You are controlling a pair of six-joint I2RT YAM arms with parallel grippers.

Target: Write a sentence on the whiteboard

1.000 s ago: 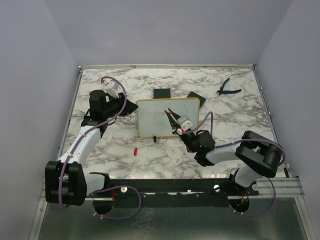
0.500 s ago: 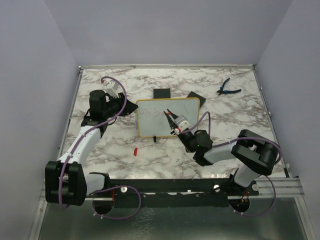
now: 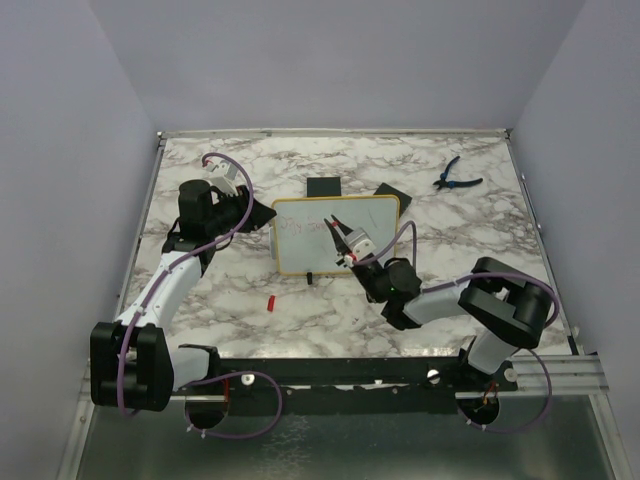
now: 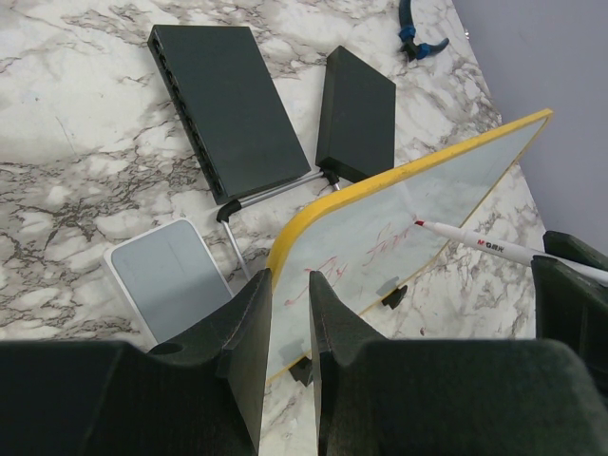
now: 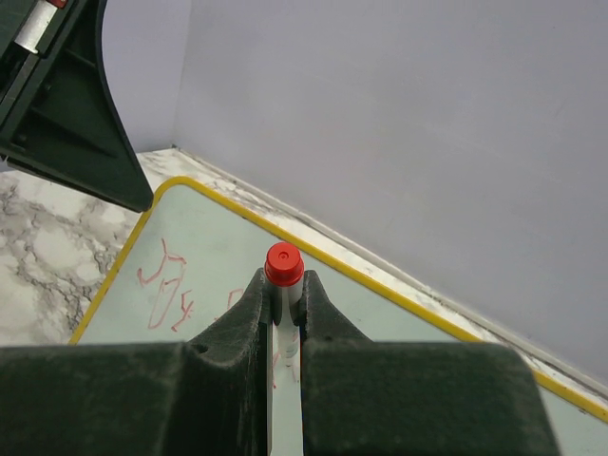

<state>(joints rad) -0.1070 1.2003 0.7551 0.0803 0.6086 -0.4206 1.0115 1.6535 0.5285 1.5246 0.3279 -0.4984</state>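
The whiteboard [image 3: 380, 215], white with a thin yellow frame, stands tilted at the table's middle. My left gripper [image 3: 262, 217] is shut on its left edge; in the left wrist view the fingers [image 4: 291, 304] straddle the yellow frame [image 4: 313, 214]. My right gripper [image 3: 343, 236] is shut on a white marker with a red end [image 5: 283, 264], its tip against the board [image 4: 418, 223]. The sentence [image 4: 366, 255], thin red scribble, covers the board's left part [image 5: 163, 283].
Two black flat boxes [image 4: 228, 104] [image 4: 356, 112] lie behind the board. A grey-white square [image 4: 166, 280] lies by the left gripper. Blue pliers [image 3: 455, 177] lie at the back right. A small red cap [image 3: 270, 302] lies in front of the board.
My right gripper and its marker have shifted slightly left across the board, and the right arm's elbow followed. The left arm and the board have not moved.
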